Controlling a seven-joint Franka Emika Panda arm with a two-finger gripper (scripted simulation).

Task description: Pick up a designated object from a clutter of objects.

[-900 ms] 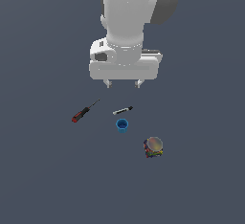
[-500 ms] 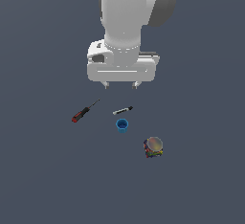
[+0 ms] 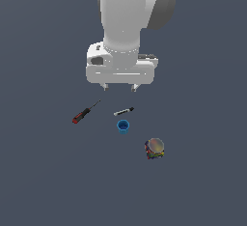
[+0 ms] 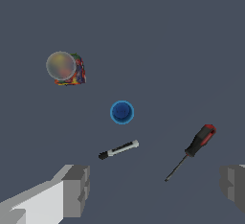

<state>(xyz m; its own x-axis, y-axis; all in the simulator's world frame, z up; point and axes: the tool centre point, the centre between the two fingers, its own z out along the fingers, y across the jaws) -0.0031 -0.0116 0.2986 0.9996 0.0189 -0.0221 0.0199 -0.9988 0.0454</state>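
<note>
The marker [image 3: 124,110], a short light grey stick with a black end, lies flat on the dark floor; it also shows in the wrist view [image 4: 118,149]. My gripper [image 3: 119,88] hangs above and slightly behind it, open and empty, with its fingers [image 4: 76,189] wide apart. The red-and-black-handled screwdriver [image 3: 85,112] lies to the exterior view's left of the marker and shows in the wrist view [image 4: 191,150]. The small blue cup [image 3: 123,126] stands just in front of the marker, also in the wrist view [image 4: 121,112].
A multicoloured roundish lump [image 3: 155,148] sits at the exterior view's right, farther forward than the cup; it shows in the wrist view [image 4: 66,68]. The floor is plain dark grey.
The gripper has come down slightly and drifted a little toward the exterior view's left. The objects have not moved.
</note>
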